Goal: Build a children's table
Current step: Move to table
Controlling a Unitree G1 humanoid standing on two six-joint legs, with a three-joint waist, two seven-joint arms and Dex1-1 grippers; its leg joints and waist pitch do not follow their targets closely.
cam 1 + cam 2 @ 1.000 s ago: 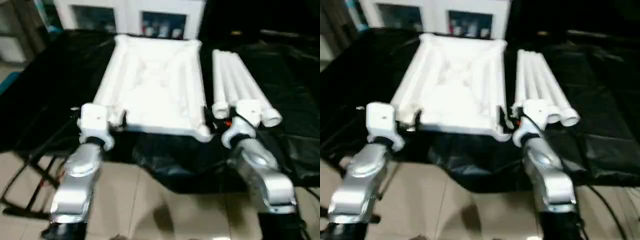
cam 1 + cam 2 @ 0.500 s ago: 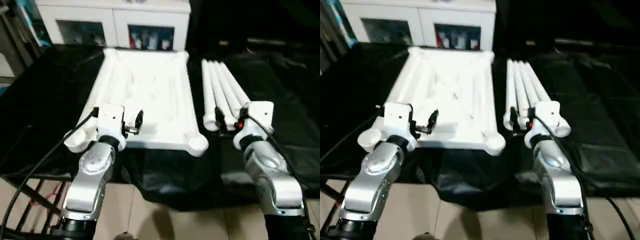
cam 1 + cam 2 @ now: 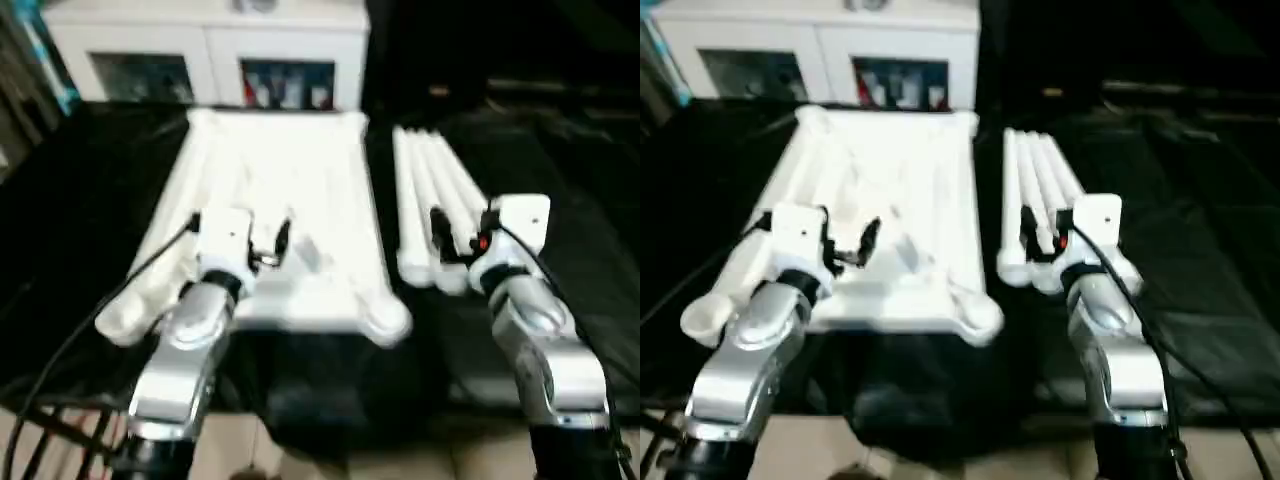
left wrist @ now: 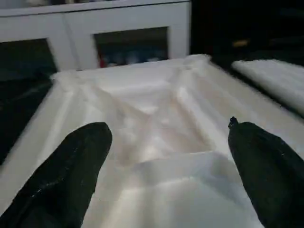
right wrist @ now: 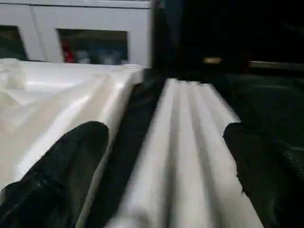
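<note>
1. Head views: the whole scene has slid over the past second, so the camera moved and the parts did not. The tabletop lies underside up on the black-draped work table, with the four legs bundled just beside it at 3 o'clock. Assembly is judged not yet begun. The tabletop's near 7 o'clock corner is partly hidden behind the left forearm.
2. Left wrist view: left gripper spread wide and empty above the ribbing; the socket detail is too blurred to read.
3. Right wrist view: right gripper spread wide over the legs, holding nothing; the legs' near ends are cut off.
</note>
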